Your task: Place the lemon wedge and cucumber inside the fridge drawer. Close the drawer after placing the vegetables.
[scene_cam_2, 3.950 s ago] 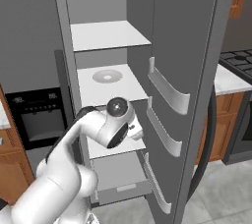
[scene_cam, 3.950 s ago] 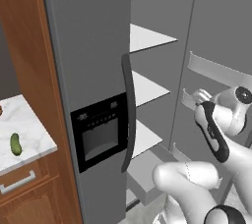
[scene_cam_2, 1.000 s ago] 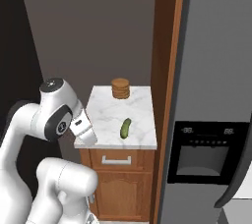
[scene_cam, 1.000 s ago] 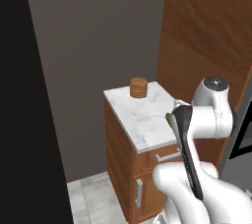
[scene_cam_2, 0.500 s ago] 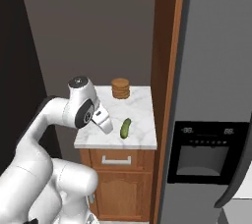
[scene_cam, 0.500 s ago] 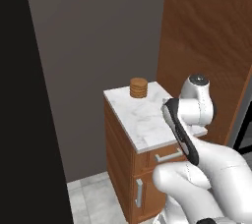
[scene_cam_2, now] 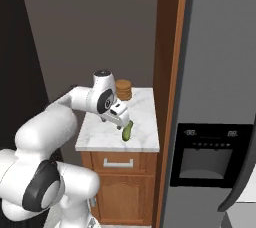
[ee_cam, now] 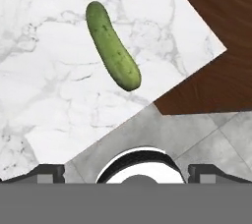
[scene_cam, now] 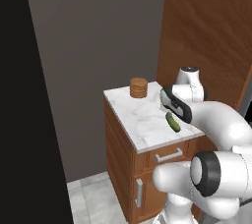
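1. Landmark: marble countertop (scene_cam: 135,115) on a brown wooden cabinet (scene_cam_2: 120,187), set against a dark wall, w/ a tall wood panel and the grey fridge (scene_cam_2: 220,97) on its far side in the right base view.
2. Cucumber (ee_cam: 112,45) lies flat on the countertop, toward the front edge, on the corner nearest the wood panel; also seen at (scene_cam: 173,122) and (scene_cam_2: 127,131).
3. Gripper (scene_cam_2: 121,120) hangs over the countertop, just above and beside the cucumber, no contact seen.
4. Jaws spread wide: the two finger tips (ee_cam: 47,172) sit at opposite sides of the hand view, nothing between them.
5. Round brown ridged stack (scene_cam: 139,87) stands at the countertop's back edge, well apart from the cucumber.
6. Cabinet drawer w/ silver handle (scene_cam_2: 116,163) sits directly under the countertop front.
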